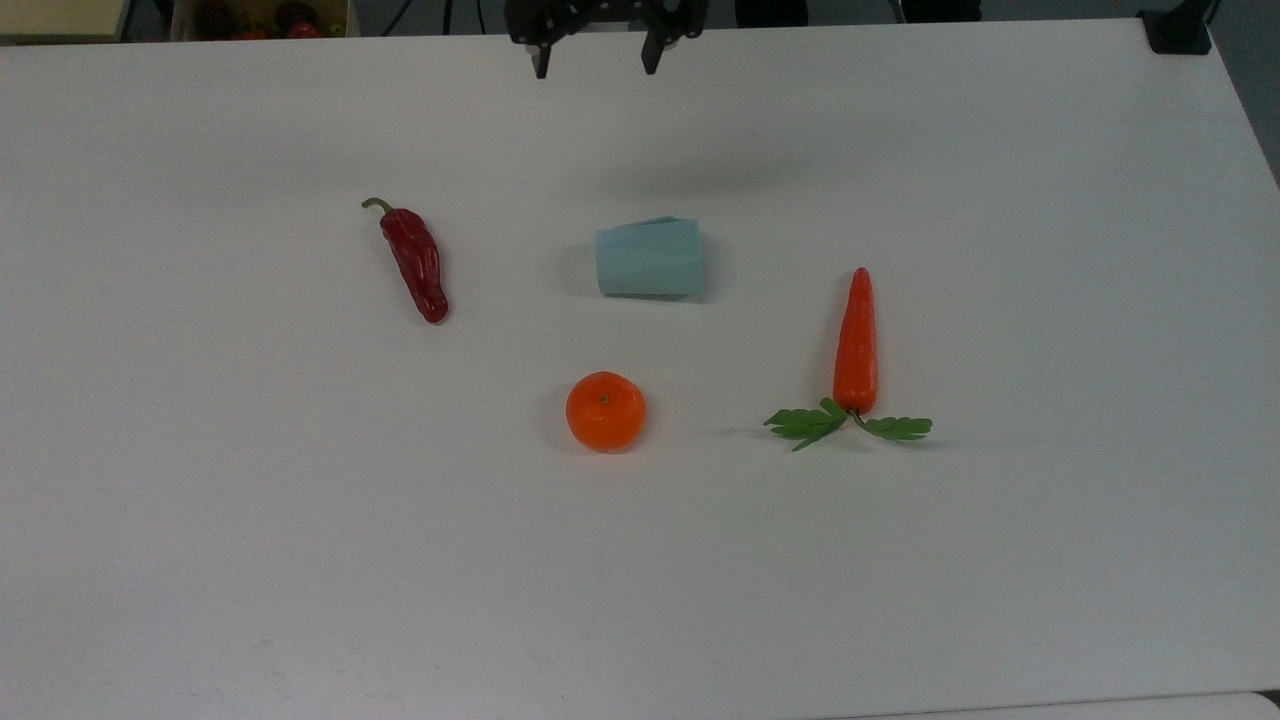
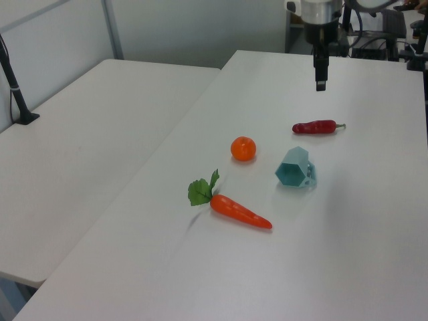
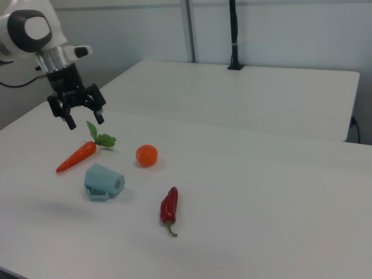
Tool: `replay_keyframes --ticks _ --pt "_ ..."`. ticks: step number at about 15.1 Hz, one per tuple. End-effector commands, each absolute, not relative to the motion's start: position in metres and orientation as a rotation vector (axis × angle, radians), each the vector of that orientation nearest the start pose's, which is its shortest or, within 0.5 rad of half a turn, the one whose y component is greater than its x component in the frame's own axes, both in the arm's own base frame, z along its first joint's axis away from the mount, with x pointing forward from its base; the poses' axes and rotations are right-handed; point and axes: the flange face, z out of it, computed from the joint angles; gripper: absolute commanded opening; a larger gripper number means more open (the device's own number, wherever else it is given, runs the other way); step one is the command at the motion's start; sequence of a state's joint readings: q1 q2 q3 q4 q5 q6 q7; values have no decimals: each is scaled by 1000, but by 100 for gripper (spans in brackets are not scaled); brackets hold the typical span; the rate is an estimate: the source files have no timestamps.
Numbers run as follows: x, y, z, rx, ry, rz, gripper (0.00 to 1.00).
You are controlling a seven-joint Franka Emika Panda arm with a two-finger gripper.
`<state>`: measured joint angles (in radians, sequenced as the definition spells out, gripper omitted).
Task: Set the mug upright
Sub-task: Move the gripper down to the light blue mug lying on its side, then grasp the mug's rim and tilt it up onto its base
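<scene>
Under me is a white table (image 1: 1000,560). Four things lie on it. The mug (image 1: 650,258) rests on its side near the middle. In the top view, a red chili pepper (image 1: 415,262) lies at its 9 o'clock, well apart. An orange (image 1: 605,410) sits at its 6 o'clock. A carrot (image 1: 856,345) with green leaves lies at its 4 o'clock.

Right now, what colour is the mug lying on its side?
Pale blue-green all over; the mug shows it best in the top view.
</scene>
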<state>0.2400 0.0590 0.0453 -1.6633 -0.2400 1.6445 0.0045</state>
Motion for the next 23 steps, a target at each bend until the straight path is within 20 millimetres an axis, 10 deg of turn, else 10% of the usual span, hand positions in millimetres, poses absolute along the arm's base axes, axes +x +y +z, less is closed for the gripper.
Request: replay_keyframes --ticks 1,12,18,23 --pt "546 191 534 -3463 -531 86 100" --pt "553 293 392 -3895 -361 -15 100" --pt "564 294 322 -3996 -247 -30 95" --pt "578 272 310 -3991 -215 -6 56"
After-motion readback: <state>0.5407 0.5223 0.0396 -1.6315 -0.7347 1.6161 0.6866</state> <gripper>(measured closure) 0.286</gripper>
